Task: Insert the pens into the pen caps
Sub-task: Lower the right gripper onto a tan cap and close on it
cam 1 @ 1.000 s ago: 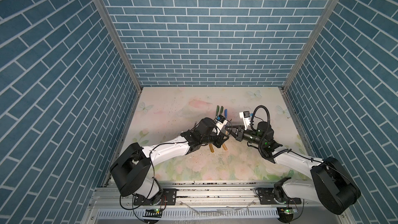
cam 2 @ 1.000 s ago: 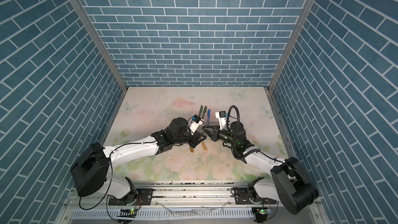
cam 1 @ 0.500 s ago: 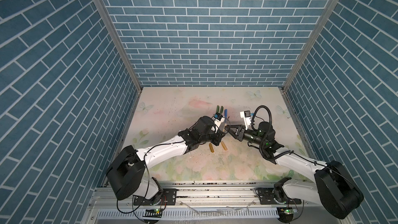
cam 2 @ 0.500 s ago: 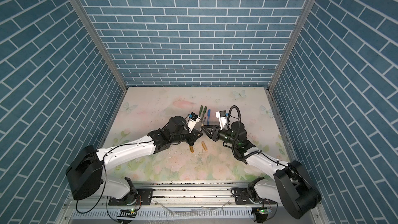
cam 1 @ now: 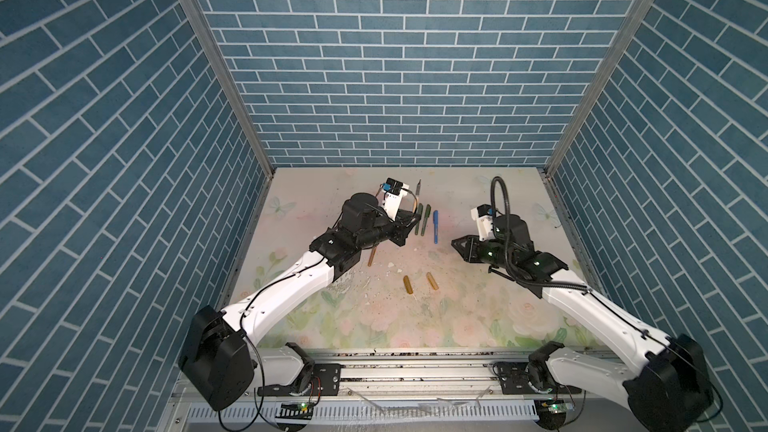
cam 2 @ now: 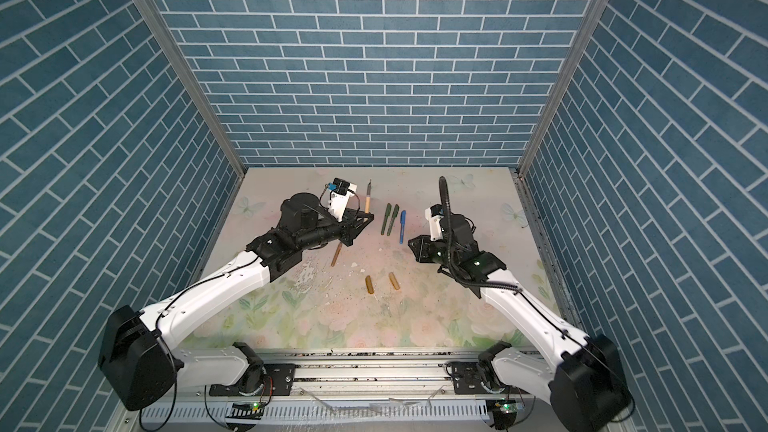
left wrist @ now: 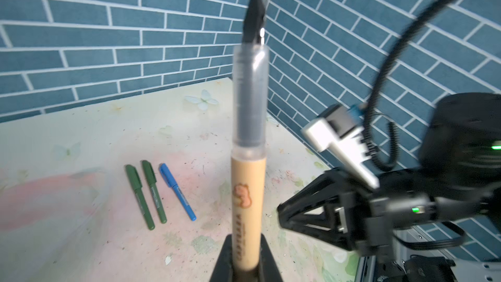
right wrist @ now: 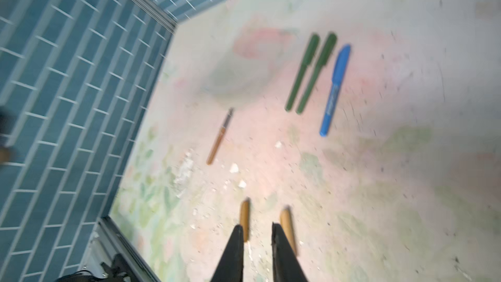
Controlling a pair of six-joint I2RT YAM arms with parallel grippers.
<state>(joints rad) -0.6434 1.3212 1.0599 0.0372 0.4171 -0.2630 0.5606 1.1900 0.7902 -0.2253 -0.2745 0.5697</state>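
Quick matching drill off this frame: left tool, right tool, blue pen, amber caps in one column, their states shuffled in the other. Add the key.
Column A
1. left tool
2. right tool
3. blue pen
4. amber caps

Column B
a. lying loose, no pen inside
b. empty, jaws slightly apart
c. shut on a golden-brown pen with a bare tip
d. capped, lying beside the green pens

Pairs: 1-c; 2-b; 3-d; 4-a
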